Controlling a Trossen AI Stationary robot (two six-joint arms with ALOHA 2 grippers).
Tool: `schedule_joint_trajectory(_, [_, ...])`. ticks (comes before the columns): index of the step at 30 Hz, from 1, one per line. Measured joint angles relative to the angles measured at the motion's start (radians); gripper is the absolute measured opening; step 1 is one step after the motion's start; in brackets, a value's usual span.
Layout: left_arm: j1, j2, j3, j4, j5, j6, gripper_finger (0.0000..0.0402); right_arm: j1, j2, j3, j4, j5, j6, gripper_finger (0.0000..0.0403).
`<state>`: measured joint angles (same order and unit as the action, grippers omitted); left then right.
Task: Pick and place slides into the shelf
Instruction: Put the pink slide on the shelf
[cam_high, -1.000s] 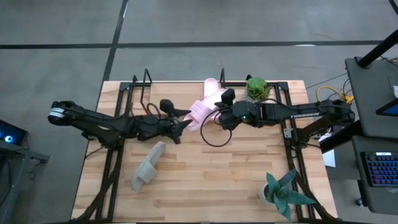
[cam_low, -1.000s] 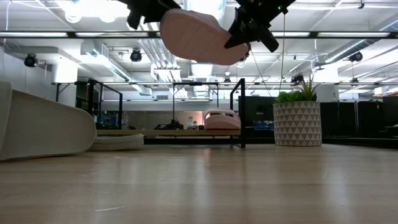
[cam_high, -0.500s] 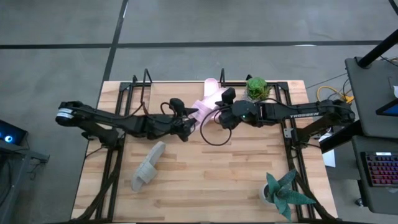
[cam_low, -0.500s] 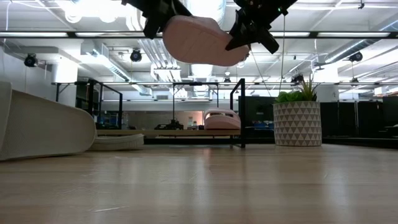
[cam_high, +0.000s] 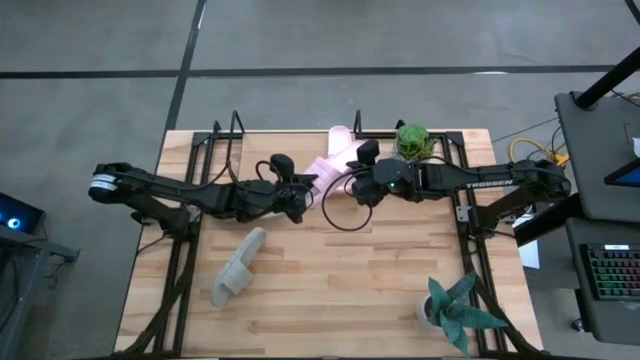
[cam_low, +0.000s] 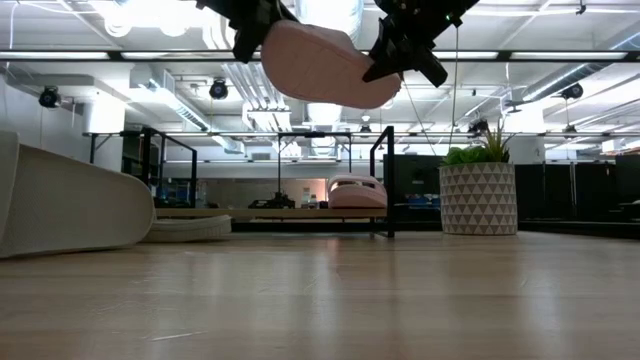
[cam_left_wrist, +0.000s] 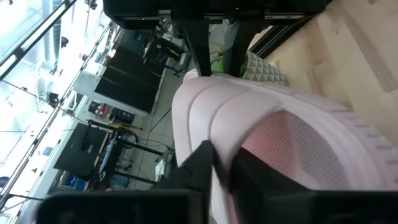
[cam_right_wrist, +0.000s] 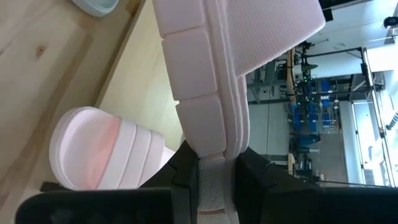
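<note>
A pale pink slide (cam_high: 322, 172) (cam_low: 325, 65) hangs high above the table between my two grippers. My left gripper (cam_high: 302, 195) (cam_left_wrist: 222, 168) is shut on its left end and my right gripper (cam_high: 352, 185) (cam_right_wrist: 214, 165) on its right end. The second pink slide (cam_high: 340, 135) (cam_low: 357, 192) rests sole down on the shelf (cam_low: 270, 212) at the table's far edge. One grey-green slide (cam_high: 238, 265) (cam_low: 70, 210) lies on the table at the near left. Another pale slide (cam_low: 190, 228) lies low by the shelf's left part. My left gripper pinches the slide's ribbed strap (cam_left_wrist: 214, 134) at its edge, one finger on the strap's outer side and the other inside over the mesh footbed. It comes nearly level from the table's left. The slide is lifted clear. My right gripper pinches the sole's rim (cam_right_wrist: 214, 140) at the slide's right end between its two fingers. The fingers come from the table's right, slanting a little down. The slide stretches away from them, clear of table and shelf.
A potted plant in a patterned pot (cam_high: 413, 142) (cam_low: 478, 195) stands at the shelf's right end. A second plant (cam_high: 455, 310) stands at the near right corner. A dark cable loop (cam_high: 340, 215) hangs below my right arm. Bare wood lies in the table's middle.
My left gripper has gone toward the table's right, up to the pink slide's left end, and its fingers now sit on the strap. My right gripper has kept the slide in place in the air.
</note>
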<state>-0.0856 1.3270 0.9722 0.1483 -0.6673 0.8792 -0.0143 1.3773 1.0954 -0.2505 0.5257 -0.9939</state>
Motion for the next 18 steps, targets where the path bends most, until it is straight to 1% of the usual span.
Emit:
schedule_joint_trajectory(2, [0.000, -0.001, 0.000, 0.002, -0.009, 0.009, 0.0007, 0.001, 0.000, 0.000, 0.000, -0.002, 0.001, 0.0053])
schedule_joint_trajectory(4, [0.000, -0.002, 0.000, 0.010, -0.025, 0.018, 0.0006, 0.001, 0.000, 0.000, 0.001, -0.002, 0.020, 0.0053])
schedule_joint_trajectory(6, [0.000, -0.002, 0.000, 0.024, -0.049, 0.019, 0.0003, 0.001, 0.000, 0.007, -0.001, 0.011, 0.079, 0.0053])
schedule_joint_trajectory(7, [0.000, -0.003, 0.000, 0.032, -0.069, 0.021, 0.0002, 0.000, 0.000, 0.012, 0.001, 0.026, 0.110, 0.0059])
schedule_joint_trajectory(10, [0.001, -0.019, 0.000, 0.037, -0.131, 0.025, 0.0001, 0.003, -0.003, 0.028, 0.011, 0.123, 0.204, 0.0115])
schedule_joint_trajectory(13, [0.001, -0.035, -0.005, 0.029, -0.159, 0.020, 0.0001, 0.005, -0.021, 0.033, 0.009, 0.208, 0.262, 0.0175])
schedule_joint_trajectory(15, [0.002, -0.044, -0.007, 0.026, -0.208, 0.019, 0.0001, 0.002, -0.043, 0.033, 0.007, 0.218, 0.287, 0.0204])
schedule_joint_trajectory(18, [0.006, -0.046, -0.010, 0.033, -0.279, 0.018, 0.0001, 0.000, -0.063, 0.035, 0.007, 0.227, 0.315, 0.0230])
